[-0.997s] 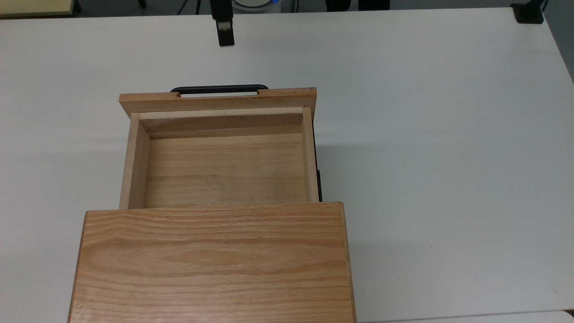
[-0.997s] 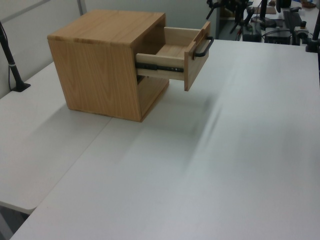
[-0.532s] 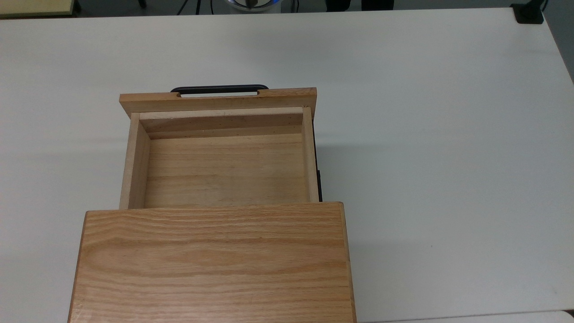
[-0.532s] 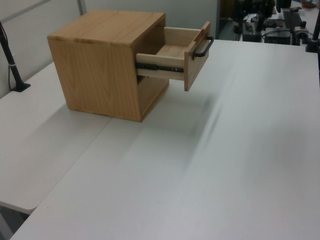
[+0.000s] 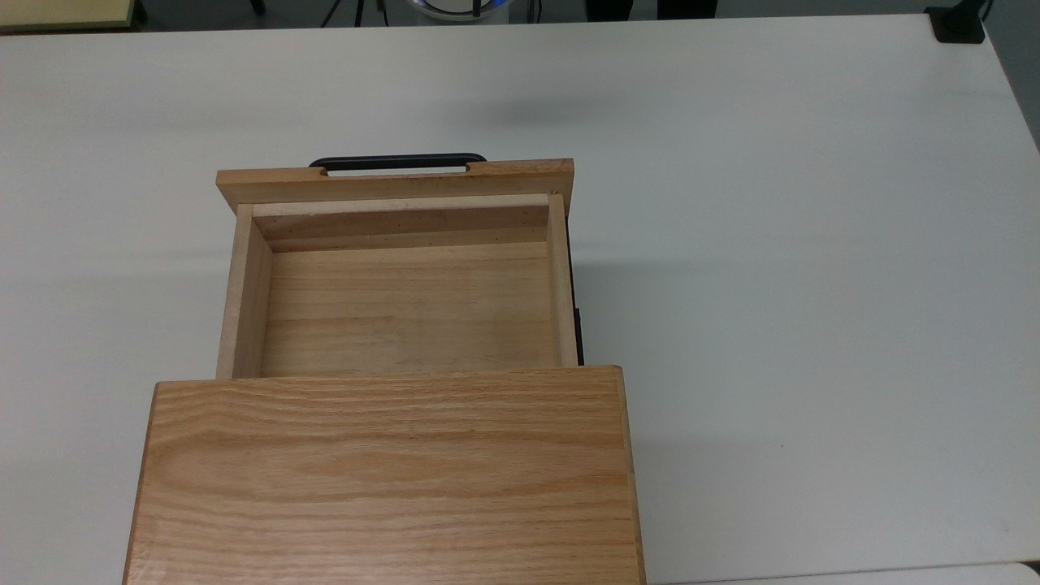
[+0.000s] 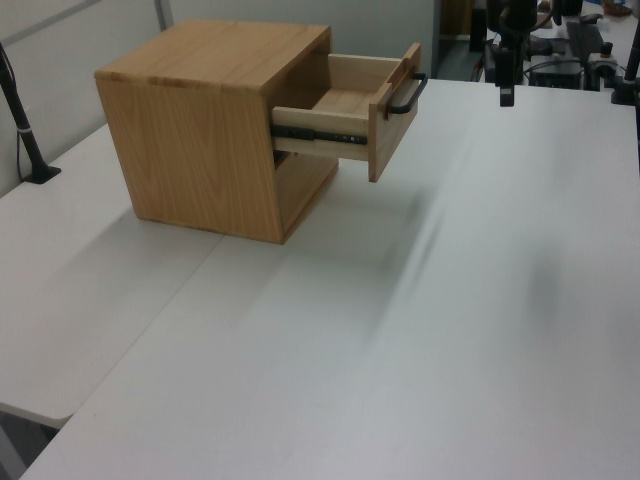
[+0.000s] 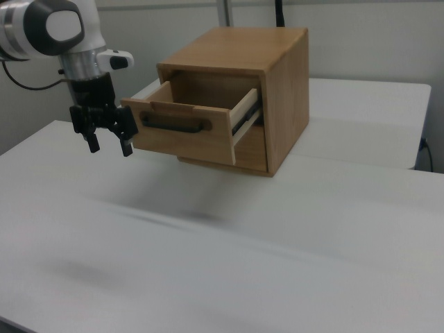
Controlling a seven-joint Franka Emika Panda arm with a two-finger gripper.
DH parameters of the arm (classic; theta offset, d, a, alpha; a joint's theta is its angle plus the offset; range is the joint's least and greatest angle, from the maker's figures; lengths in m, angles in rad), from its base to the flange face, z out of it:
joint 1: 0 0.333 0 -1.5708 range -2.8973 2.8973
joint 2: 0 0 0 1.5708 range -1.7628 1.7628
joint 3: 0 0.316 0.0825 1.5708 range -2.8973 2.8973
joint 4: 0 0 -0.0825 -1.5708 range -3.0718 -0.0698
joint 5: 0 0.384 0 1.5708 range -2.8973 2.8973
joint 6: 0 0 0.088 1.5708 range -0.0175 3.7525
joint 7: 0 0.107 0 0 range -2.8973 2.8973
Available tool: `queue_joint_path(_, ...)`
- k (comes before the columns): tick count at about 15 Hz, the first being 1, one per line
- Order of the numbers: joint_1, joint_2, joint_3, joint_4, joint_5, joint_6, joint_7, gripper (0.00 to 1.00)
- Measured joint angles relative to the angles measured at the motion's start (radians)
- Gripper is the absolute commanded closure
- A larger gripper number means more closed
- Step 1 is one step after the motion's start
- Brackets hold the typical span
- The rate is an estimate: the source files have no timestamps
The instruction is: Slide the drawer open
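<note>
The white bench [image 5: 812, 244] lies bare across most of its surface, with wide free room between the cabinet and the top view's right and upper edges. The oak cabinet [image 5: 390, 479] sits against the top view's lower edge. From it the drawer [image 5: 406, 309] stands pulled well out toward the bench's middle, its tray holding nothing, its black bar handle [image 5: 396, 161] on the front panel. In the right view the tool [image 7: 108, 144] hangs above the bench just beside the drawer front, apart from it, fingers spread and gripping nothing.
</note>
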Motion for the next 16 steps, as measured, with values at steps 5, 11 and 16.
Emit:
queue_joint_path(5, -0.001, 0.004, -0.002, 0.006, -0.003, 0.000, -0.013, 0.00)
queue_joint_path(11, -0.015, 0.010, -0.004, 0.009, -0.002, 0.071, -0.003, 0.00)
queue_joint_path(16, -0.103, 0.041, 0.052, 0.063, 0.005, 0.071, -0.002, 0.00)
